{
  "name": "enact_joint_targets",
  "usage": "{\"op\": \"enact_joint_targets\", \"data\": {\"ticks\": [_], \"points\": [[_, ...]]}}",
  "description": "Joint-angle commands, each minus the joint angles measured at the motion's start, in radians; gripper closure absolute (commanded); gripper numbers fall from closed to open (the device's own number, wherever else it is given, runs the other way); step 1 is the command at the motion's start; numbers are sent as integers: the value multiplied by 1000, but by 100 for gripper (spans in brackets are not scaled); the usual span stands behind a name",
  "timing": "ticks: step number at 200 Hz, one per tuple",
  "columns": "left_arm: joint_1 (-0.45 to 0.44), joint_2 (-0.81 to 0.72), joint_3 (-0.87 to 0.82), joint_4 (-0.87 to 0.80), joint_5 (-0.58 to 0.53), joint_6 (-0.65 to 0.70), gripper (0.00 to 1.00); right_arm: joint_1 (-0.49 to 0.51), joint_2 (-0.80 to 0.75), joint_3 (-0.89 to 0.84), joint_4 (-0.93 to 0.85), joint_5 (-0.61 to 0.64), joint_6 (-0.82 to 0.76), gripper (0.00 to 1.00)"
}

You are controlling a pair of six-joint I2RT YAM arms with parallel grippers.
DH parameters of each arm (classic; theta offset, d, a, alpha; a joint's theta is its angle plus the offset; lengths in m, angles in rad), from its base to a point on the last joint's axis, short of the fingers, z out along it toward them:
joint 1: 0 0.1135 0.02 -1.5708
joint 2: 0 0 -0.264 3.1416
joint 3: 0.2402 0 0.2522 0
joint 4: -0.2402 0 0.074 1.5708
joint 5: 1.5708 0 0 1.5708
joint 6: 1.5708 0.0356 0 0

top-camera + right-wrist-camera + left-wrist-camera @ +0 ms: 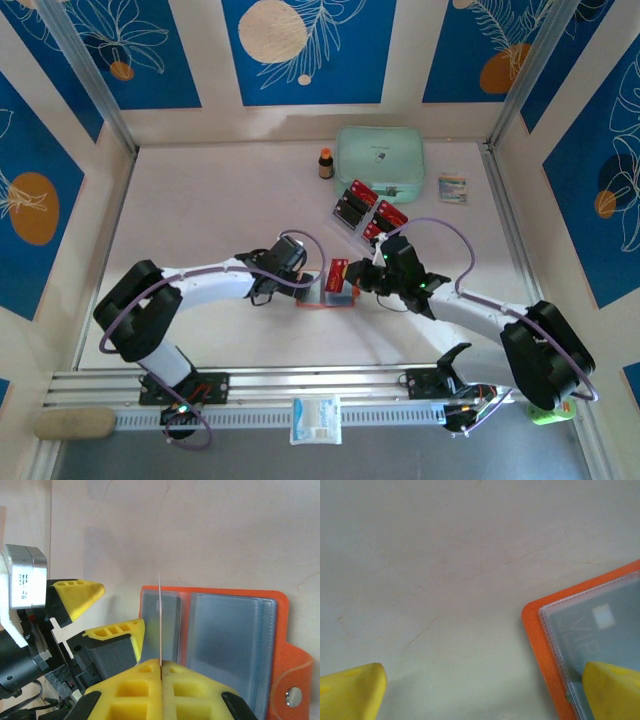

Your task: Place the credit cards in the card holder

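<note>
The orange card holder (325, 302) lies open on the table between the two arms, its pale grey-blue sleeves (230, 640) facing up and its snap button (294, 696) at the right flap. My right gripper (161, 667) is shut on a red credit card (338, 271), seen edge-on as a thin line (160, 620) standing over the holder's left sleeve. My left gripper (480, 695) is open at the holder's left corner (540, 640). One yellow finger (612, 690) rests on a sleeve that has a card (600, 630) inside. More red and black credit cards (365, 208) sit in a clear tray.
A mint-green pouch (380, 160) lies at the back, with a small brown bottle (326, 163) to its left and a small packet (452, 188) to its right. A white packet (316, 418) sits on the front rail. Bare table (445, 570) stretches left of the holder.
</note>
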Motion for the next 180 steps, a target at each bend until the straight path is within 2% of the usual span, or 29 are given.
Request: {"op": "enact_joint_targets", "data": {"ticks": [1,70,180], "points": [[-6,12,-17,4,-20,9,0,2,19,-19,61,-10,13,100],[-6,17,-23,9,-24,2,0,9,80,-42,158,-16,8,100],[-7,20,-31,12,-28,-1,0,16,146,-47,209,-14,8,100]]}}
